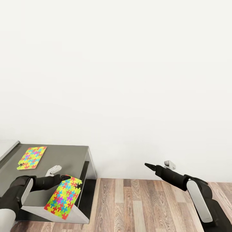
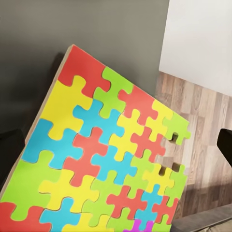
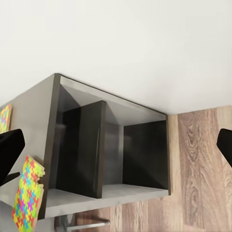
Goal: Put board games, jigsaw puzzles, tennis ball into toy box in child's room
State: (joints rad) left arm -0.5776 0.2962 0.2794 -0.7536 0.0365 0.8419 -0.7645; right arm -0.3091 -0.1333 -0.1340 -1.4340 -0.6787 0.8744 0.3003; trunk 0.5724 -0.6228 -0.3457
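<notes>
1. Head view: the dark grey desk wing (image 1: 64, 158) stands in the lower left, against the white wall (image 1: 116, 64). To its right there is open wood floor (image 1: 135, 206) up to the wall. One jigsaw puzzle (image 1: 32, 157) lies flat near the far left corner of the wing top. A second puzzle board (image 1: 63, 197) is tilted over the front right corner and reaches past the edge. The left gripper (image 1: 66, 177) is open at this board's upper edge. The right gripper (image 1: 149, 166) hangs over the floor, well apart from the desk; its dark fingers are spread wide, so it is open.

2. Left wrist view: the tilted board (image 2: 104, 154) is seen from close. It has interlocking pieces in red, yellow, blue and green, a pale cardboard edge, and small gaps near one side. Behind it are the grey desk top (image 2: 72, 29) and the floor (image 2: 203, 125).

3. Right wrist view: the end of the desk wing has two open dark compartments (image 3: 111, 150). The tilted board (image 3: 27, 200) leans over the desk's corner. The dark fingertips (image 3: 10, 147) stand at opposite borders of the picture, so the gripper is open.
</notes>
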